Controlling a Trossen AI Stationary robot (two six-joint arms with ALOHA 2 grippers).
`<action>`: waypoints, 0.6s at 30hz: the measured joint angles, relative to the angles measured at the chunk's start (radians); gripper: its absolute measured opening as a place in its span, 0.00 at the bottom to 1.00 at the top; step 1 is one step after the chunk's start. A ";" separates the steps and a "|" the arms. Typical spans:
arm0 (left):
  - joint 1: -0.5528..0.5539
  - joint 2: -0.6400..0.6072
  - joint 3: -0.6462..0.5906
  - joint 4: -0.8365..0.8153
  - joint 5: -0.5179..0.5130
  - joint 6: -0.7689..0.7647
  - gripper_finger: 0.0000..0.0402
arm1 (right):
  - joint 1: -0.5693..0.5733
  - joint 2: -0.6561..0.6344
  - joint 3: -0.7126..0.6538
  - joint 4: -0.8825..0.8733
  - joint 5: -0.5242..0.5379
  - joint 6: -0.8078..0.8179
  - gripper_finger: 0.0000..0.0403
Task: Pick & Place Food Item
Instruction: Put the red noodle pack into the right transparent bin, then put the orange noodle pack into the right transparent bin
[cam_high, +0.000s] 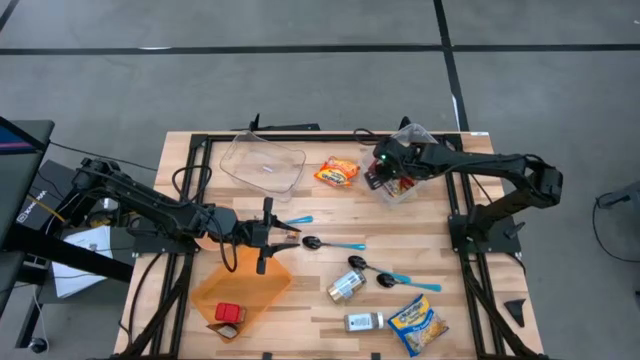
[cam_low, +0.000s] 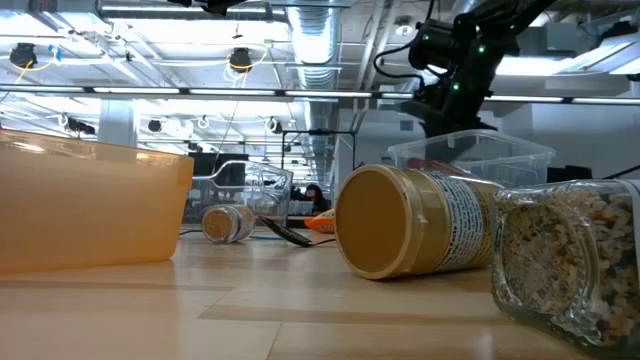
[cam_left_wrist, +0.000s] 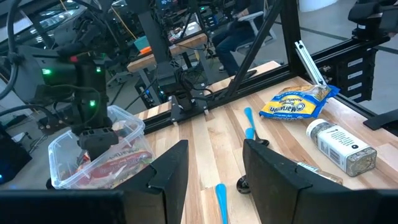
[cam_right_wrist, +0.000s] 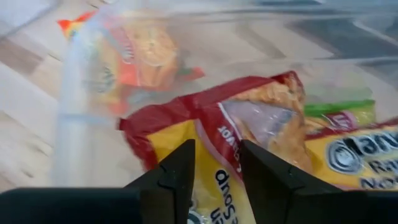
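Soup packet (cam_right_wrist: 249, 155) in clear tub (cam_high: 405, 185), right gripper (cam_right_wrist: 216, 163) just above, apparently part-open, holding nothing

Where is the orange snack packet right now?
In the high view, the orange snack packet lies at the table's far side, between the empty clear tray and the clear tub.

The wooden table (cam_high: 320, 215) carried clear tubs (cam_high: 263, 163), an orange tray (cam_high: 240, 288), spoons (cam_high: 335, 243), jars (cam_high: 346, 286) and noodle packets (cam_high: 417, 323).

Three blue-handled spoons (cam_high: 335, 243), three clear tubs (cam_high: 263, 163) — one orange (cam_high: 243, 287) — two jars (cam_high: 347, 286), two loose food packets (cam_high: 337, 172) and a red box (cam_high: 229, 313) share the surface (cam_high: 330, 215).
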 joint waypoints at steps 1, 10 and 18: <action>0.000 0.000 0.000 0.000 0.000 0.000 0.36 | 0.000 -0.004 0.000 0.005 -0.001 -0.004 0.30; 0.000 0.000 0.000 -0.001 0.000 0.000 0.36 | 0.014 -0.151 0.000 0.017 -0.001 -0.010 0.30; 0.000 0.000 0.000 -0.066 -0.016 0.013 0.36 | 0.196 -0.281 0.000 0.045 0.029 0.005 0.30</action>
